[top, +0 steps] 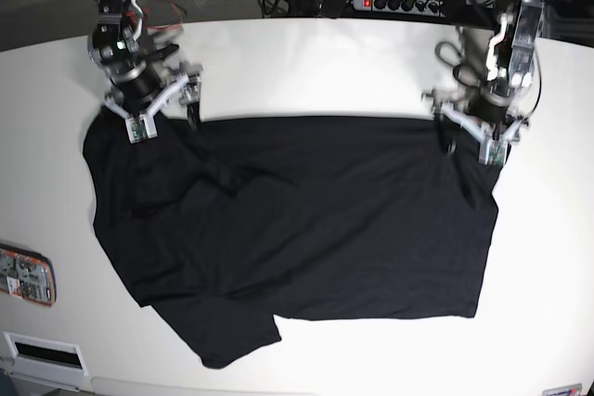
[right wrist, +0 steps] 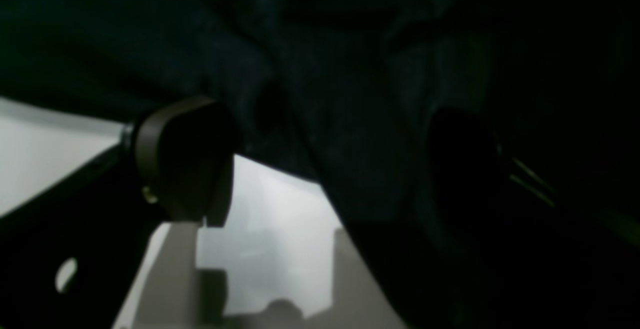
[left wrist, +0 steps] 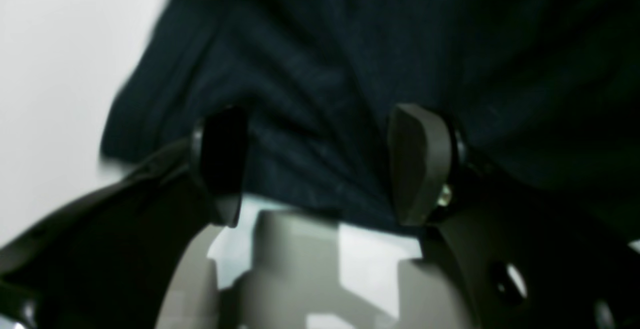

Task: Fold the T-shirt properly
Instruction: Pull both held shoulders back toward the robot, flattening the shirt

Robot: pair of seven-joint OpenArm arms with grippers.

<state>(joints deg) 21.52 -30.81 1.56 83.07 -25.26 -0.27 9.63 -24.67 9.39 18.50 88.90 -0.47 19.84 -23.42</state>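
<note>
With both arms hovering over the far edge of the cloth, the left gripper (left wrist: 320, 164) shows its two dark pads standing apart, fabric lying below the gap between them but not pinched. The right gripper (right wrist: 320, 164) reads the same: one pad lit, the other lost in shadow, jaws spread, cloth lying below them. Neither has closed on anything.

In the base view the left gripper (top: 475, 132) sits at the far right corner of the garment, the right gripper (top: 153, 104) at the far left corner, near a sleeve.

The plain black short-sleeved T-shirt of thin soft fabric (top: 297, 229) lies spread across the middle of the white desk (top: 306, 62), mostly flat, rumpled toward the left side, one sleeve trailing toward the near edge.

Handling, as judged: light, limp, no stiffness; it will sag and crease wherever unsupported and may slide on the smooth top. Best hold looks to be the two far corners or hem edge, pinched through the full thickness, both lifted together so the fold line stays straight. A shallow pinch may slip off.

A small flat colourful object (top: 26, 275) rests at the left edge of the desk, clear of the shirt.
</note>
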